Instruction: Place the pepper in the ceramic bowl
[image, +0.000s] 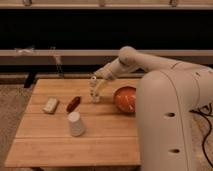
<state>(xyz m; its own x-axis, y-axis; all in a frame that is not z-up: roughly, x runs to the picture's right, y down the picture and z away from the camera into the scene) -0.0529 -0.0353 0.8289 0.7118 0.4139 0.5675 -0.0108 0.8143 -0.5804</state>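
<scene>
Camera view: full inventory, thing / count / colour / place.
pepper: 1, dark red, on table, left of centre
ceramic bowl: 1, orange-red, on table, right side
cup: 1, white, upturned, nearer the camera than the pepper
block: 1, pale, left of pepper
table: 1, light wood, centre of view
arm: 1, off-white, reaching in from the right
end effector: 1, pale, well above table between pepper and ceramic bowl

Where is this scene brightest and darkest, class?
Camera view: the wooden table is warmly lit, the background behind it nearly black; a faint sheen shows on the ceramic bowl; the pincer hangs well above the table between the pepper and bowl.
</scene>
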